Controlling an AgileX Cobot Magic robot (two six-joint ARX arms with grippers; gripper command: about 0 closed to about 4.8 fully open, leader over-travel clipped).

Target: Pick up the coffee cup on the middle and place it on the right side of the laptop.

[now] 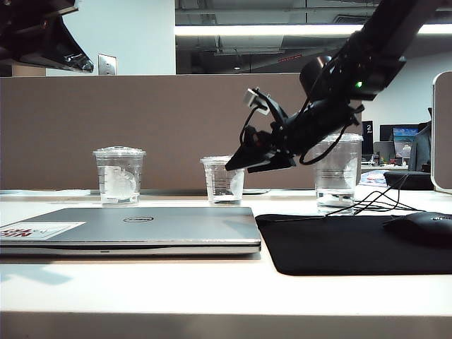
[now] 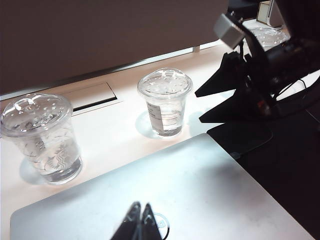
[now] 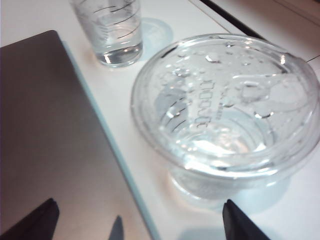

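The right claw (image 1: pixel 240 161) hangs just right of centre in the exterior view, fingers spread wide and gripping nothing, its tips beside the coffee cup (image 1: pixel 223 179), which stands on the tabletop (image 1: pixel 141 282) behind the laptop (image 1: pixel 131 229). The left claw (image 2: pixel 141 220) shows at the bottom of the left wrist view with its tips together over the laptop lid. A logo cup (image 1: pixel 119 175) stands at left, a taller cup (image 1: pixel 337 171) at right.

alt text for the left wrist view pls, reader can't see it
The right gripper, jaws open, reaches in beside the small lidded coffee cup on the white table, not touching it. The logo cup stands farther along, the silver laptop lies closed in front, and the left gripper tips hang shut over its lid.
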